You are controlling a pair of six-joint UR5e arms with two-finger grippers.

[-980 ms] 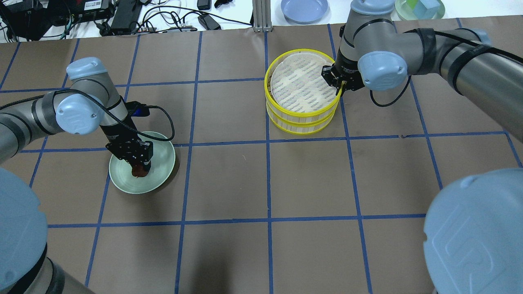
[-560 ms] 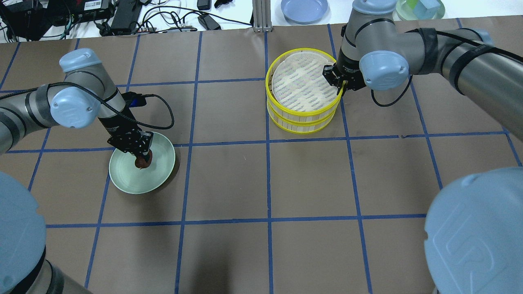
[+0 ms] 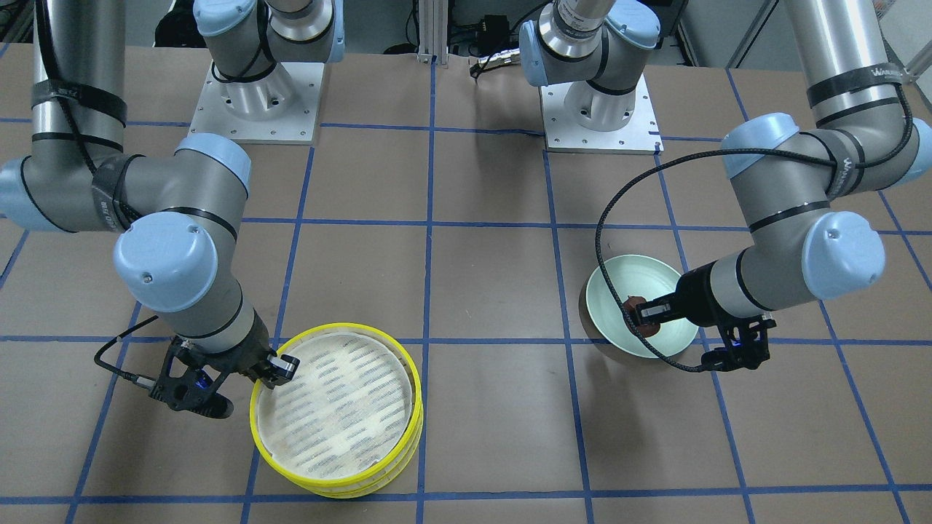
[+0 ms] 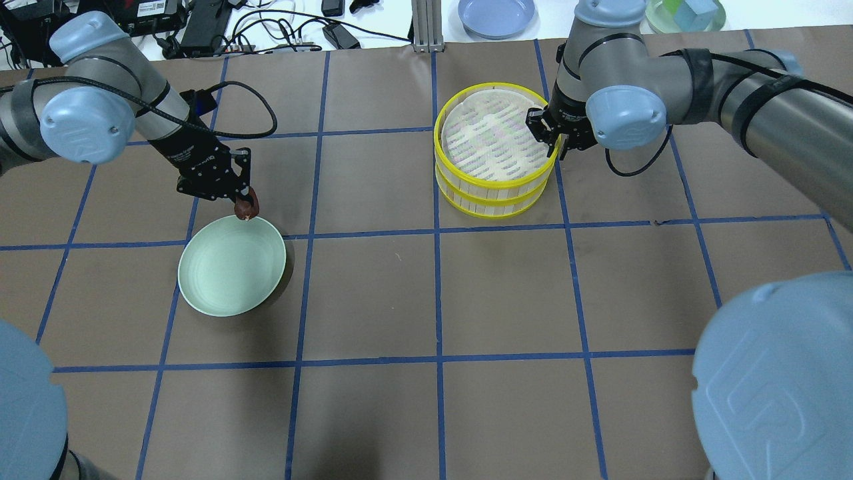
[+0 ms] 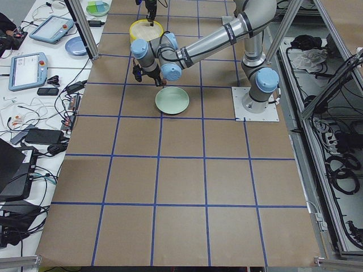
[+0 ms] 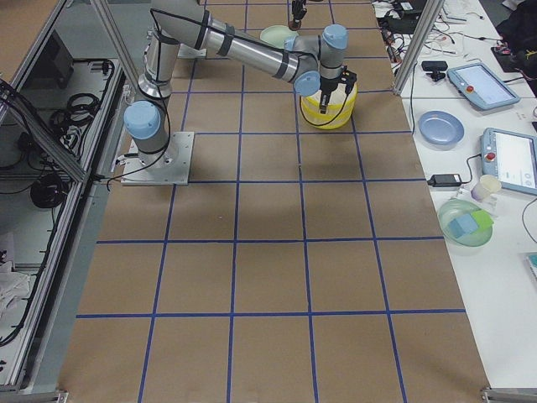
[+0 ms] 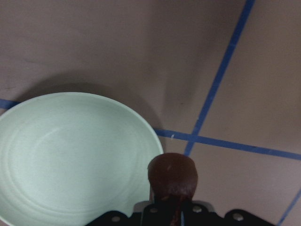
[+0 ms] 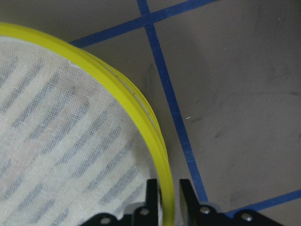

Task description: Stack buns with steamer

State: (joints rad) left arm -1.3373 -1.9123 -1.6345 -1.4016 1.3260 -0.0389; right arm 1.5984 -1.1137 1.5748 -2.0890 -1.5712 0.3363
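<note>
Currently the left gripper (image 4: 245, 199) is closed on the dark brown bun (image 4: 246, 209), a small, matte, round-topped lump. It is held off the table just past the far rim of the smooth pale-green plate (image 4: 231, 273), upper left of the overhead view; its long axis cannot be told. The right gripper (image 8: 168, 188) has just loosened around the glossy yellow rim of the upper steamer tray (image 4: 496, 181), one finger inside, one outside. That round, shallow, mesh-bottomed tray lies flat, opening upward, over the matching lower tray (image 4: 494, 213), upper centre. Plate and steamer stand well apart on the brown, blue-taped table (image 4: 373, 293), whose far edge runs near the steamer.
</note>
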